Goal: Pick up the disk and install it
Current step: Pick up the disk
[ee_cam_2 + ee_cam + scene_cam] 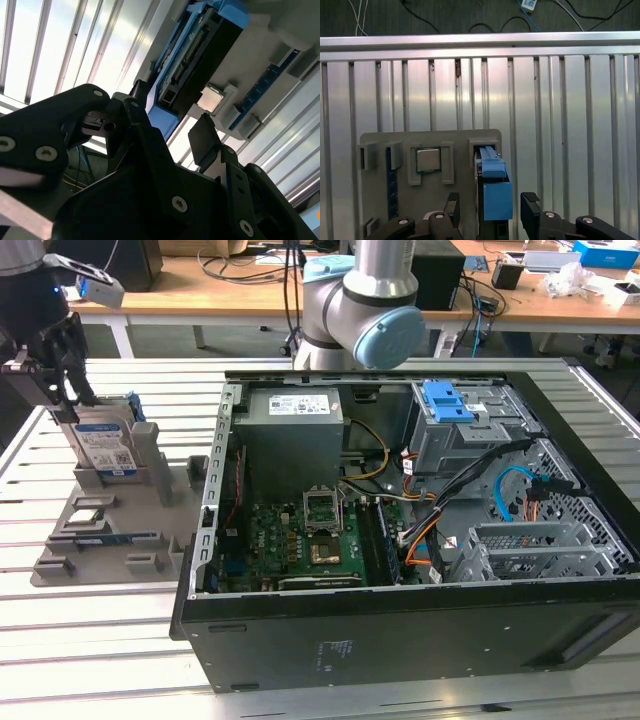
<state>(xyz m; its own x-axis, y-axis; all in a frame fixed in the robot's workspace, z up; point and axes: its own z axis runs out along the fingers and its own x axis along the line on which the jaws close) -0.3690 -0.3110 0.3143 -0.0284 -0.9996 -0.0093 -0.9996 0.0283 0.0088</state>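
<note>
First wrist view looks past the tool (491, 210), whose two dark fingers stand spread apart with nothing clamped, one on each side of the disk (494, 185). That disk stands on edge in a slot of the grey holder (460, 142), its blue rail facing the camera. Farther off lie the slatted desk (570, 125) and, in the exterior view, the open computer case (400, 640) toward the exterior view's right.
</note>
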